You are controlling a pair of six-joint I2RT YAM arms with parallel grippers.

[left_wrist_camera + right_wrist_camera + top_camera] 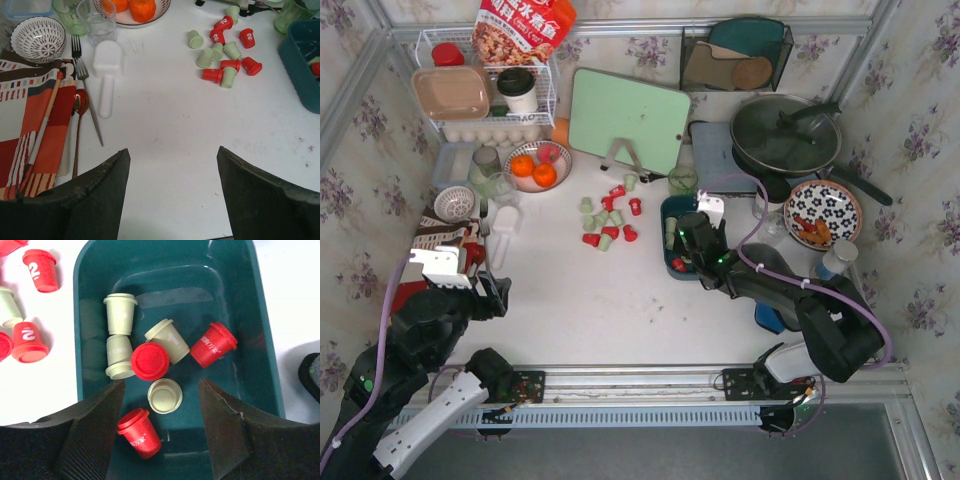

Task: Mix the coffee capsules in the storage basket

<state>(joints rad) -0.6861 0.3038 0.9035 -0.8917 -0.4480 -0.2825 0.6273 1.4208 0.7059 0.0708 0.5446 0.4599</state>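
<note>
Inside, red and green capsules (150, 361) — teal basket (250, 315).

Your top camera sits high above and behind the rig and looks down on the whole white table (620, 310), with the near edge at the bottom of its view. Your left wrist camera rides low over the near left part and faces far and right, with the left gripper (172, 150) framing the bottom. It reaches the loose cluster of red and pale green tapered coffee capsules (223, 52) and only the left part of the dark teal plastic storage basket (300, 60). Your right wrist camera hangs very close and looks straight down into that basket, with the right gripper (161, 381) at the bottom. All three views share the basket and some of the loose capsules to its left.
</note>
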